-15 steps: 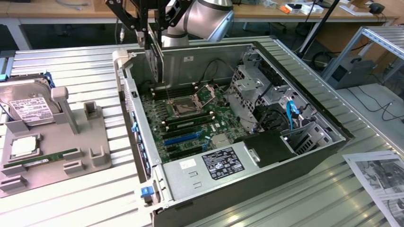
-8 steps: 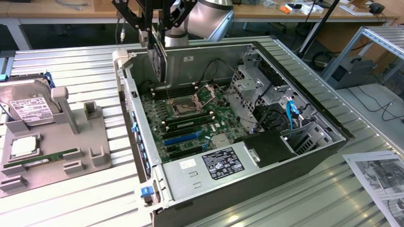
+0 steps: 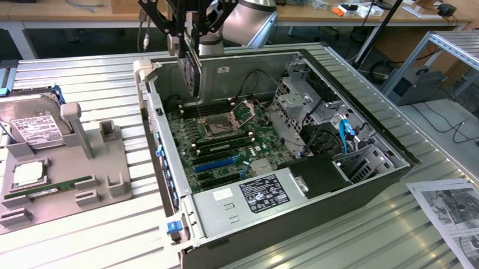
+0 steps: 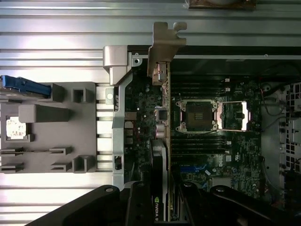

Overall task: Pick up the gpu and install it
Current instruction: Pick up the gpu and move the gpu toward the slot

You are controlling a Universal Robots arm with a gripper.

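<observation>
**Gpu gripped above the open case**

The gpu (image 3: pixel 192 70) is held on edge by the claw (image 4: pixel 163 200), which is closed on it. It is hung above the motherboard (image 3: pixel 254 145) at the rear corner of the case (image 3: pixel 232 70). Its silver bracket (image 4: pixel 164 42) is seen at the case's rim. Beneath, the socket (image 3: pixel 221 126) and memory slots (image 3: pixel 217 148) are laid out, with black cables (image 3: pixel 250 84) draped near. The drive cage (image 3: pixel 299 103) and power supply (image 3: pixel 258 193) are set farther off. On the surface (image 3: pixel 97 84) beside the case, a hard drive (image 3: pixel 33 126) and memory stick (image 3: pixel 53 188) are carried by a grey fixture (image 3: pixel 112 168).
</observation>
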